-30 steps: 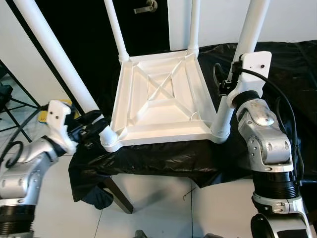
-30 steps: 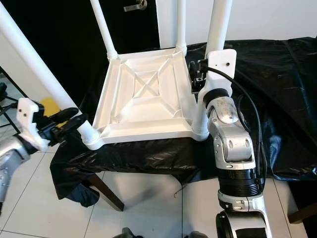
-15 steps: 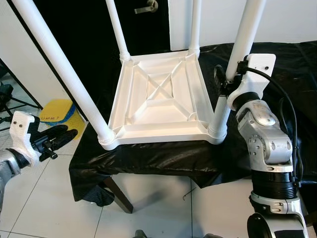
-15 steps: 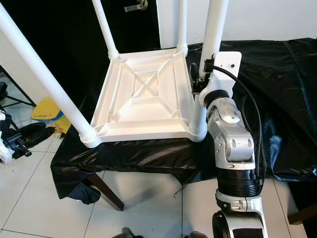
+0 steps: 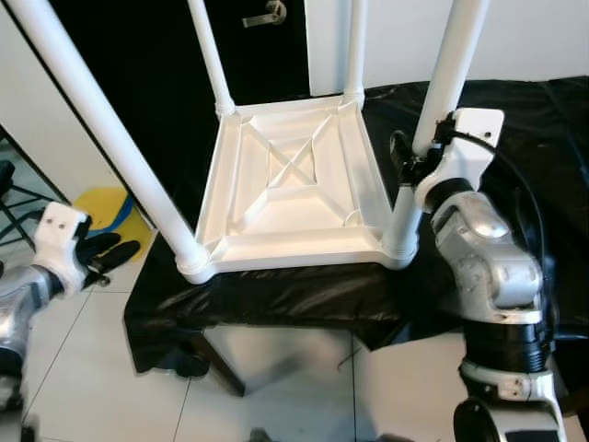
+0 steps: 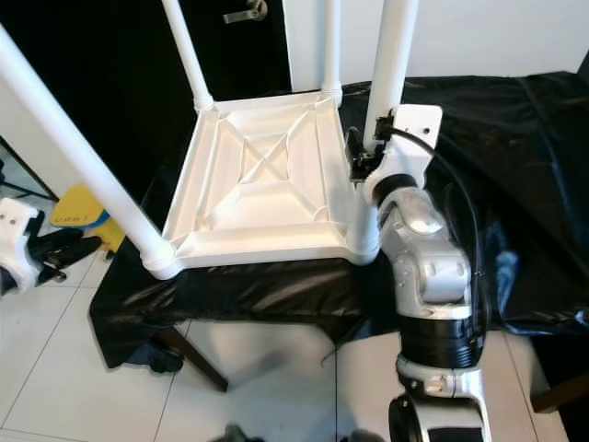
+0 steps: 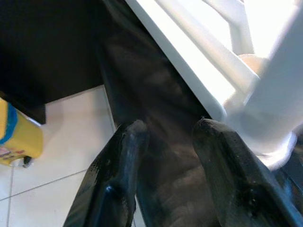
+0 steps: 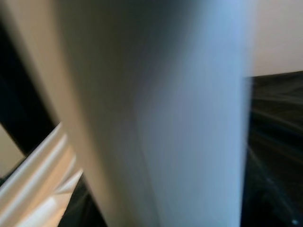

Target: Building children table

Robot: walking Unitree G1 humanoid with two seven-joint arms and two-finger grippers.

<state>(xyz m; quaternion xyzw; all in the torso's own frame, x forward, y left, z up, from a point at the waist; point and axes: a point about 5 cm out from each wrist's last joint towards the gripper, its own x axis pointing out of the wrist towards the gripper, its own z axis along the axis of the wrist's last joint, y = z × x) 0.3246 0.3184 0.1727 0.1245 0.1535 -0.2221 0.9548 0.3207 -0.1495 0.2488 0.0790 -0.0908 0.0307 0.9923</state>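
Note:
The white children's table (image 5: 294, 184) lies upside down on a black cloth, its four legs pointing up. My right gripper (image 5: 409, 161) is shut on the near-right leg (image 5: 451, 64) well above its socket. In the right wrist view that leg (image 8: 156, 113) stands very close. My left gripper (image 5: 120, 256) hangs open over the floor, to the left of the near-left leg (image 5: 101, 110) and apart from it. In the left wrist view its black fingers (image 7: 118, 165) are spread with nothing between them, facing the table's corner socket (image 7: 270, 132).
The black cloth (image 5: 304, 285) drapes over a dark wooden support whose leg (image 5: 221, 364) stands on the white tiled floor. A yellow object (image 5: 97, 207) lies on the floor at the left. A dark door with a handle (image 5: 267, 14) stands behind.
The left gripper let go of the near-left leg's base and drew away to the left over the floor. The right gripper stayed on the near-right leg. The camera shifted slightly.

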